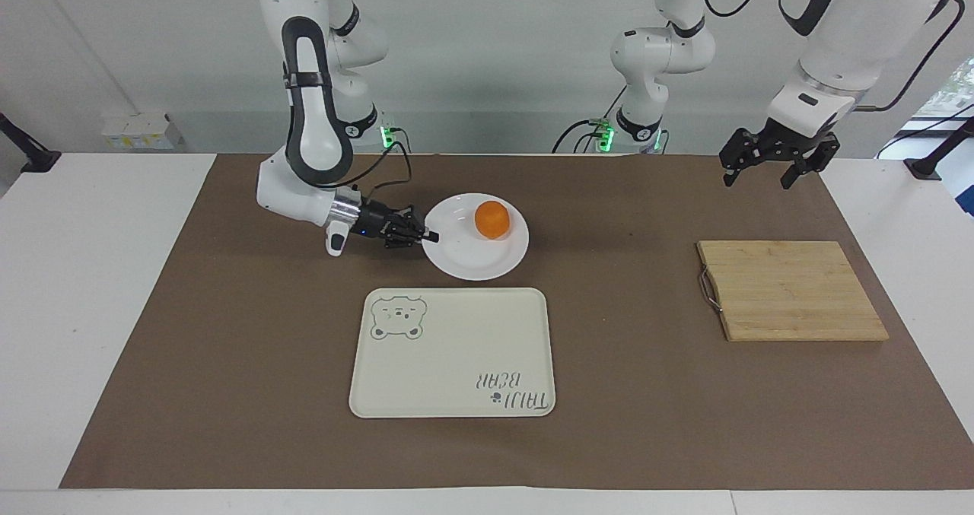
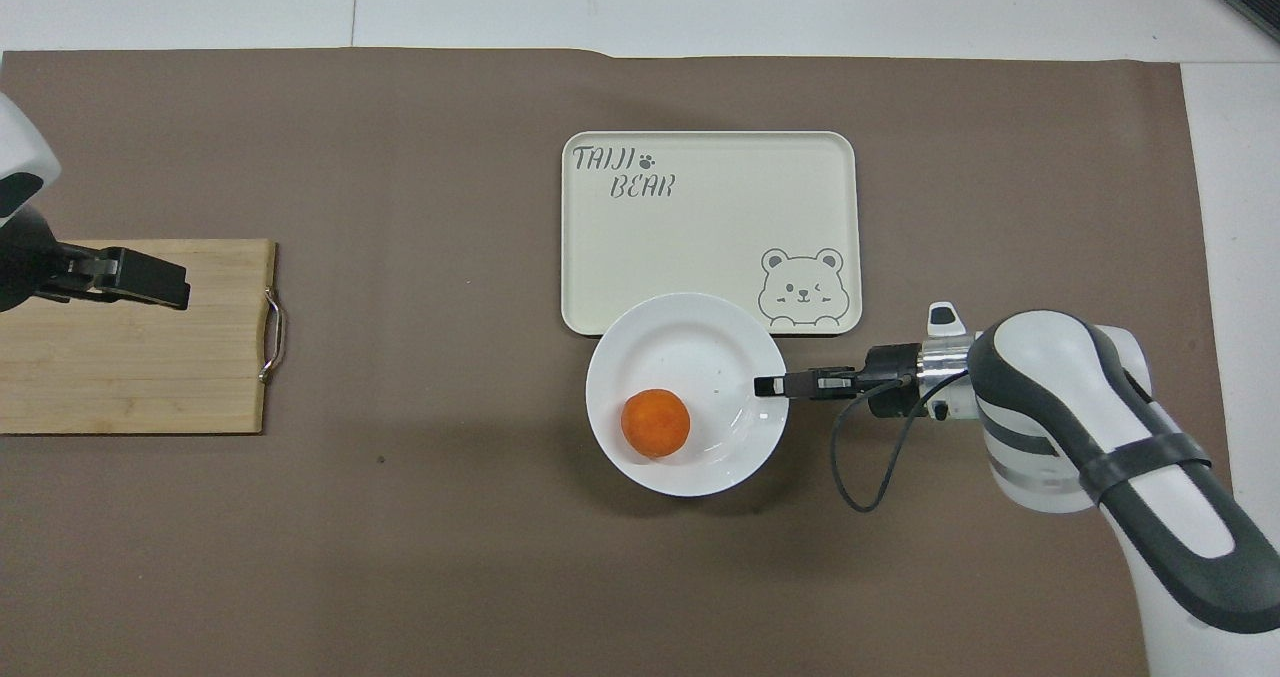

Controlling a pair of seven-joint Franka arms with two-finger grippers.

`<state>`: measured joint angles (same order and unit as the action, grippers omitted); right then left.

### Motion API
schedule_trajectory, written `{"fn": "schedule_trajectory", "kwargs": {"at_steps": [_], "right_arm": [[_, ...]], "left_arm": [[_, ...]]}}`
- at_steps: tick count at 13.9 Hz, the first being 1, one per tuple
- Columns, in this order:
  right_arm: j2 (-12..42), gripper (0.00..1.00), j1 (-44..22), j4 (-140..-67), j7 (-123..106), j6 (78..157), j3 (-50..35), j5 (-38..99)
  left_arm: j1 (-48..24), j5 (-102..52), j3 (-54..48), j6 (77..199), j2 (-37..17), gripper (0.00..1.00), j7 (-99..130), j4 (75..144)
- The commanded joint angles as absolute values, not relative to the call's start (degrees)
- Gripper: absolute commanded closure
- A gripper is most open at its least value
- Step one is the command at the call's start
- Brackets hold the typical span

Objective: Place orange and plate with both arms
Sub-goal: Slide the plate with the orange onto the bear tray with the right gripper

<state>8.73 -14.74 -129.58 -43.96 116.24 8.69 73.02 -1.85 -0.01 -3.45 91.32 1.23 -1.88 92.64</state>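
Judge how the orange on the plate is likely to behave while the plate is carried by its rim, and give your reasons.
The orange is round and lies loose on the glossy plate, so it may roll if the plate tilts. The shallow dish probably checks it only a little. The right gripper holds just one edge, so tilting seems likely.

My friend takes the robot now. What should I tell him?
Right gripper: shut on the plate's rim, holding it up, its edge over the tray in the overhead view.
Left gripper: waiting, open, above the cutting board's end of the table.
Orange: sits in the plate.
Done: orange on plate, plate picked up.
Left: set the plate down, probably on the tray, then let go.
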Motion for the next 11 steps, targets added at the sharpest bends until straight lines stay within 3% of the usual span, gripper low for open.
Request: {"fn": "schedule_trajectory", "kwargs": {"at_steps": [1,7,11], "right_arm": [[14.0,1.0,-13.6,-120.9,-39.0,114.1,8.5,73.5],[19.8,1.0,-10.9,-108.7,-32.5,114.1,8.6,70.4],[29.2,1.0,-8.4,-97.5,-30.5,113.3,8.4,70.8]], "left_arm": [[-1.2,0.8,-3.8,91.4,2.2,0.0,-2.3,93.8],[-1.2,0.8,-3.8,91.4,2.2,0.0,-2.3,93.8],[-1.2,0.8,-3.8,91.4,2.1,0.0,-2.3,93.8]]}}
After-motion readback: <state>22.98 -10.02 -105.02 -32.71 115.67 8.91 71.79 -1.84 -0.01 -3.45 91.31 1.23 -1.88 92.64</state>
